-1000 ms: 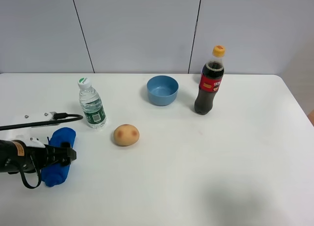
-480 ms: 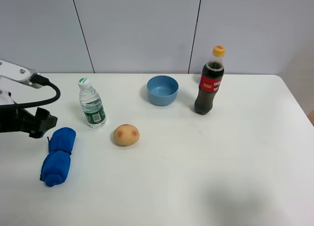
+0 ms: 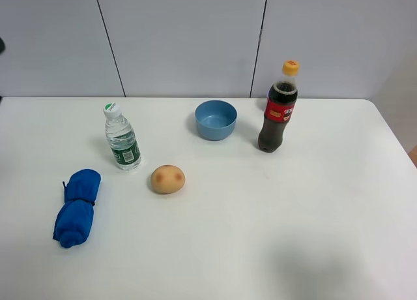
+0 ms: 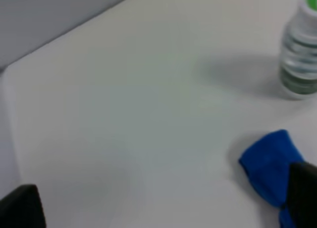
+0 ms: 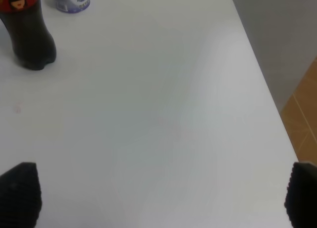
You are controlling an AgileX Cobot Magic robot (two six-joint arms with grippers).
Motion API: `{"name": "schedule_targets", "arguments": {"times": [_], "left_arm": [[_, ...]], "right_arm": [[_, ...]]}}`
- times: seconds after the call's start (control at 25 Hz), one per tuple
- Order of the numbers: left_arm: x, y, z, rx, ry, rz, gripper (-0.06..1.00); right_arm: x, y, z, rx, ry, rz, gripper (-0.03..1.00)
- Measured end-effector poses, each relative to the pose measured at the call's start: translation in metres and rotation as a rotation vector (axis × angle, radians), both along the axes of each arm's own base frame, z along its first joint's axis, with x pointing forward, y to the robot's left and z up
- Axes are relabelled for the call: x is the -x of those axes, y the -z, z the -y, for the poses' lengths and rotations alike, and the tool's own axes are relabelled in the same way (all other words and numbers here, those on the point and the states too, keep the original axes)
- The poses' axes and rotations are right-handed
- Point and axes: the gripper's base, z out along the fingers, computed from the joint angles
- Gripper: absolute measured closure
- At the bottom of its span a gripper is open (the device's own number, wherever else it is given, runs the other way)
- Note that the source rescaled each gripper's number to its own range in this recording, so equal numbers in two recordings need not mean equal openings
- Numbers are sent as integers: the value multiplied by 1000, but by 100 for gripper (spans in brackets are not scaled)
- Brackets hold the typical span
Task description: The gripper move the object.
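Note:
A rolled blue cloth (image 3: 76,206) lies on the white table (image 3: 260,235) at the front left, free of any gripper. It also shows in the left wrist view (image 4: 272,168), partly behind one dark fingertip (image 4: 302,193). My left gripper (image 4: 161,203) is open and empty, above the table beside the cloth. My right gripper (image 5: 161,196) is open and empty over bare table near the right edge. Only dark slivers of my left gripper show at the left edge of the exterior view; my right arm does not show there.
A water bottle (image 3: 121,137) stands behind the cloth and shows in the left wrist view (image 4: 299,64). A potato (image 3: 168,179), a blue bowl (image 3: 215,119) and a cola bottle (image 3: 277,108) (image 5: 27,34) stand further right. A small purple-labelled container (image 5: 71,0) stands beyond the cola.
My left arm has let go of the blue cloth and drawn back up and to the left, almost out of the exterior view. The cloth stays where it lay.

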Motion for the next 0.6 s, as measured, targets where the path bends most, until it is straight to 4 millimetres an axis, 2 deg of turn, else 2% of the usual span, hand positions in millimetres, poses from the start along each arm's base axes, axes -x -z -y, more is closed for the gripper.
{"name": "schedule_targets", "arguments": {"times": [0.12, 0.24, 0.32, 0.36, 0.6], "left_arm": [[19, -17, -10, 32, -75, 3, -5], [48, -25, -10, 97, -114, 6, -5], [72, -31, -7, 139, -126, 25, -5], [72, -31, -7, 139, -126, 25, -5], [138, -47, 13, 307, -126, 216, -5]], "right_arm": [[0, 0, 0, 0, 0, 0, -3], [0, 0, 0, 0, 0, 0, -3], [0, 0, 0, 0, 0, 0, -3], [0, 0, 0, 0, 0, 0, -3], [0, 0, 0, 0, 0, 0, -3]]}}
